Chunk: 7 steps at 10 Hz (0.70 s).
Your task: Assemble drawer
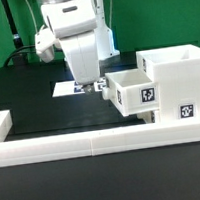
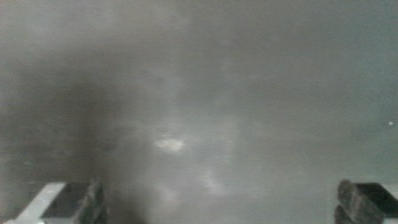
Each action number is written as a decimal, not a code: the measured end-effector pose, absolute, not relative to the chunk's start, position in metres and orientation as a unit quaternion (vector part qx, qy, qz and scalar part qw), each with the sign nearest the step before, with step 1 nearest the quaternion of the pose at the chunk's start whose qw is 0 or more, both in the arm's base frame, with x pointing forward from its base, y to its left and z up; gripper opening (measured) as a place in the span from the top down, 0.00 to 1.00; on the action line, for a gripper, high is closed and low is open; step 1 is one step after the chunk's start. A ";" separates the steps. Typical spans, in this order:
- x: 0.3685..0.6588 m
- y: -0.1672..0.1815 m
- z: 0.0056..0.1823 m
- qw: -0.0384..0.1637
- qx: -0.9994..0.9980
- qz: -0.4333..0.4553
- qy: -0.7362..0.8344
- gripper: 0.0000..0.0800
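While the claw (image 1: 87, 86) hangs low over the black tabltop (image 1: 38, 105), its fingers (image 2: 64, 203) stand apart and empty; the white box-shaped drawer casing (image 1: 171, 80), with a small white drawer (image 1: 133, 92) half inserted, sits just beside it

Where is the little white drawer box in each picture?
Exterior view: the drawer box sits right of centre, partly inside the bigger white case.
Wrist view: not in it; only blurry grey surface.
Shared landmark: the end effector, whose fingertips show in the wrist view.
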<state>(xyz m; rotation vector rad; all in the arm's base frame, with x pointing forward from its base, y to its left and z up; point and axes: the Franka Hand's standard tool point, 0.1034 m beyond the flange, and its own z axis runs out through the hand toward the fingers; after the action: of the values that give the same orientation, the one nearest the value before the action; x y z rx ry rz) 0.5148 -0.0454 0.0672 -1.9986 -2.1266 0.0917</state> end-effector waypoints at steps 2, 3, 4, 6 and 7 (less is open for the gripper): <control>0.503 -0.035 0.062 0.118 -0.689 0.039 -0.714 0.19; 0.501 -0.025 0.061 0.119 -0.695 0.041 -0.708 0.19; 0.503 -0.013 0.062 0.119 -0.702 0.041 -0.701 0.19; 0.511 0.007 0.067 0.116 -0.717 0.042 -0.686 0.19; 0.517 0.014 0.071 0.112 -0.720 0.039 -0.684 0.19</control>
<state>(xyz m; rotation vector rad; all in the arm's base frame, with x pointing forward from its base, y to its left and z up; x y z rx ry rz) 0.5169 0.0141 0.0705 -2.1141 -2.0072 0.1154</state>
